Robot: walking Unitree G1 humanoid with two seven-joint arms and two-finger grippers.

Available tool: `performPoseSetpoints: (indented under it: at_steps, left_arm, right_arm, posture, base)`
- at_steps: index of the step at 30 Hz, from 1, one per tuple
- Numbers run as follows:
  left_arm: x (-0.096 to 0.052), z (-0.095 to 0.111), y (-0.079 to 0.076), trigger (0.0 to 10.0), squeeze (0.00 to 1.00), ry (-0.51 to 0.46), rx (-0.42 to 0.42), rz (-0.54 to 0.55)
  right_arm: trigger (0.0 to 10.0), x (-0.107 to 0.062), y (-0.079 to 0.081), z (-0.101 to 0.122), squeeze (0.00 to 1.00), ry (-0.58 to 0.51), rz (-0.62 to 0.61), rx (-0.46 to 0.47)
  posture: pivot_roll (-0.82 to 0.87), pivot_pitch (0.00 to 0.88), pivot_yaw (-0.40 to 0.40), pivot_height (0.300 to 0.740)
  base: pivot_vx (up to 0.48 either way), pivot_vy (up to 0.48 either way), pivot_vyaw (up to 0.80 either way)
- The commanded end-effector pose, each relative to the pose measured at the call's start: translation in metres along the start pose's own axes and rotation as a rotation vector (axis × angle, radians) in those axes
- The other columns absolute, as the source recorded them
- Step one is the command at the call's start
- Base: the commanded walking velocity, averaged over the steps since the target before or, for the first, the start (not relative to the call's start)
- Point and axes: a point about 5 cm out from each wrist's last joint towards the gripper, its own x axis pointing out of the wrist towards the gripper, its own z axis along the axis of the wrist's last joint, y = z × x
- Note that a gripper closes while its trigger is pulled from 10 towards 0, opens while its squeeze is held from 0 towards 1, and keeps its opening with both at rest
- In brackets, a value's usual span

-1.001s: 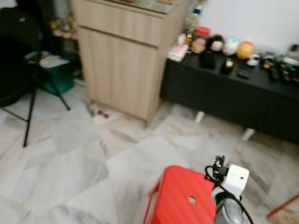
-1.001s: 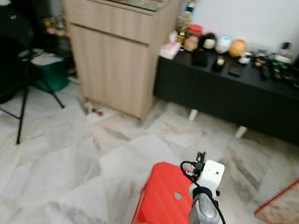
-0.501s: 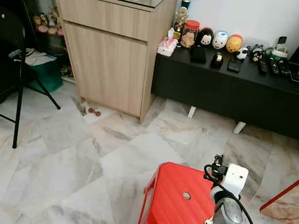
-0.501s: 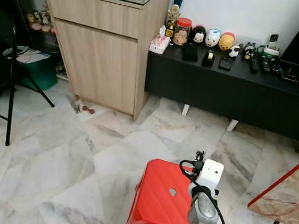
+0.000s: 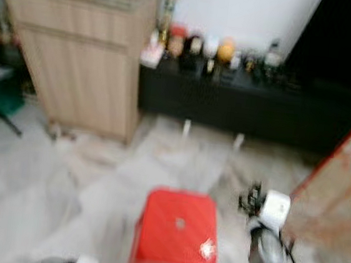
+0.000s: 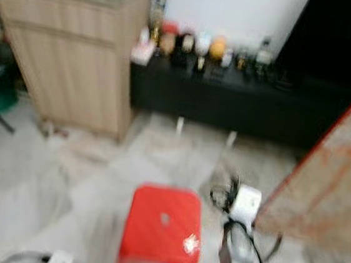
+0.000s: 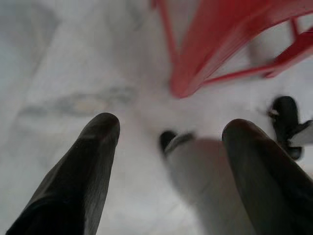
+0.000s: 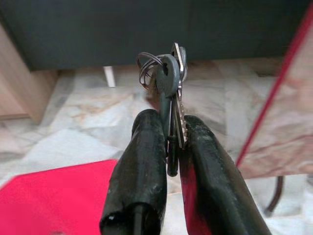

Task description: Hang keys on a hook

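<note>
Head views (left and right eye), both motion-blurred. Marble floor (image 5: pixel 45 180) in the foreground. A red stool (image 5: pixel 176 229) stands on it, low and centre. To the robot's left, a light wood cabinet (image 5: pixel 82 65) against the wall, with small items on top too blurred to identify. Beside the cabinet runs a low black table (image 5: pixel 253 105) carrying a row of small round figures and jars (image 5: pixel 200 46); details not resolvable. At the right edge, a slanted panel with a red rim (image 6: pixel 329 166) leans into frame. The right arm (image 5: pixel 267 254) rises from the bottom edge just right of the stool, with a white wrist block at its upper end. A pale part of the left arm (image 5: pixel 64 262) shows at the bottom edge, left of the stool.

Left wrist view. The left gripper (image 7: pixel 168 142) points down at the floor, its two black fingers (image 7: pixel 93 161) spread wide with nothing between them. The stool's red legs and frame lie beyond the fingertips. Dark shapes sit on the floor nearby; identity unclear.

Right wrist view. The right gripper (image 8: pixel 171 142) is clamped on a bunch of keys (image 8: pixel 168 81). The key blades are pinched between the two fingers (image 8: pixel 142 161), while the heads and wire ring stand clear above the fingertips. Behind the keys: the black table's front, the floor, a corner of the stool and the red-rimmed panel.
</note>
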Motion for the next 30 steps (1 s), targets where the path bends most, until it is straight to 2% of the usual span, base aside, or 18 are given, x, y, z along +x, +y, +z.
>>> performPoseSetpoints:
  at_steps: [1, 30]
  left_arm:
    - [-0.0018, -0.0090, -0.0116, 10.0, 0.00, 0.026, -0.018, -0.029]
    - [-0.0020, -0.0090, -0.0137, 10.0, 0.00, 0.021, 0.001, -0.047]
  right_arm:
    - [10.0, 0.0009, -0.0103, 0.0038, 0.00, -0.011, -0.030, -0.007]
    - [10.0, 0.0017, -0.0186, 0.0063, 0.00, -0.025, -0.076, -0.025]
  posture:
    - [0.07, 0.010, -0.092, 0.740]
    - [0.06, 0.000, -0.078, 0.740]
  base:
    - [0.000, -0.439, 0.00]
    - [0.000, -0.435, 0.00]
